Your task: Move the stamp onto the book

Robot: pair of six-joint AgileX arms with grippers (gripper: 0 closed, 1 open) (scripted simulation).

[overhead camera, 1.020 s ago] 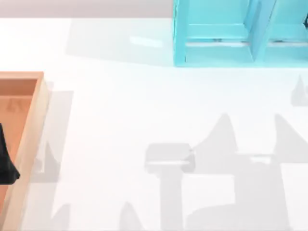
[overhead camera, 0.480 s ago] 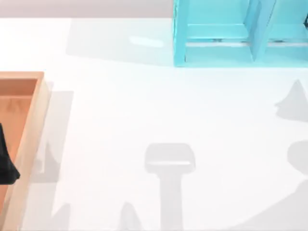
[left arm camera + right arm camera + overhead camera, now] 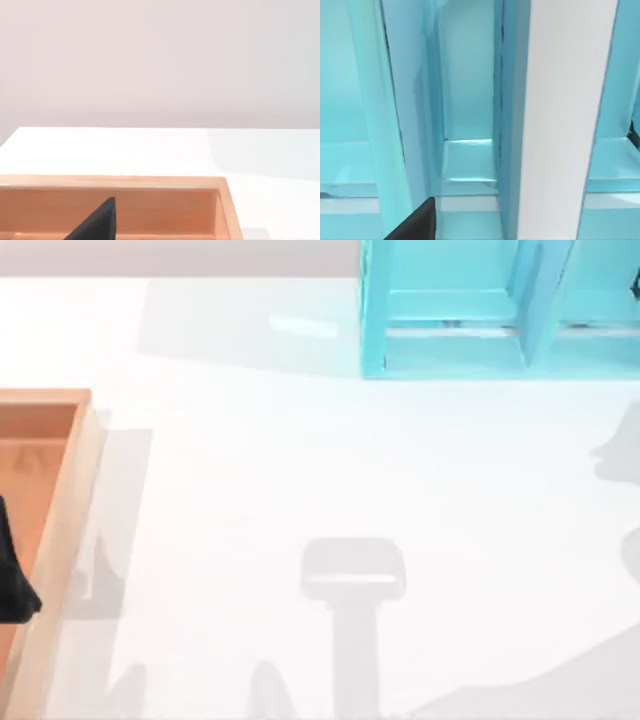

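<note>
— How is the light?
— Bright and even over the white counter [image 3: 250,460]. Soft grey shadows lie toward 6 o'clock and along the 3 o'clock edge in the top view.
— Any glare?
— A pale sheen at 12 o'clock, beside the light-blue shelf unit [image 3: 450,310]. Edges look soft; the wooden tray [image 3: 70,490] casts a faint shadow.

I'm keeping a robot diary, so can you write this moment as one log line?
left gripper: above wooden tray, table's left side | right gripper: close up, facing light-blue shelf unit
</note>
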